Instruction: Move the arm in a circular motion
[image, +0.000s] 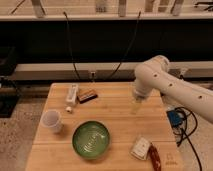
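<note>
- wooden table (117, 107) under me, with dark shelving and hanging cables behind it.
- my slim pale-yellowish claw (136, 105) hangs point-down over the table's right part; apart or together, i cannot tell.
- large white tubular arm (172, 85) rises right above my claw, then bends off to its right, held high, i judge, so it can circle freely.
- round green bowl (91, 139) and white cup (52, 121) sit well apart to my claw's left.

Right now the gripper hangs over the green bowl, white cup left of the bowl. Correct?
Not quite. In the camera view the gripper hangs over bare wood of the table, behind and right of the green bowl, not over it. The white cup is left of the bowl.
</note>
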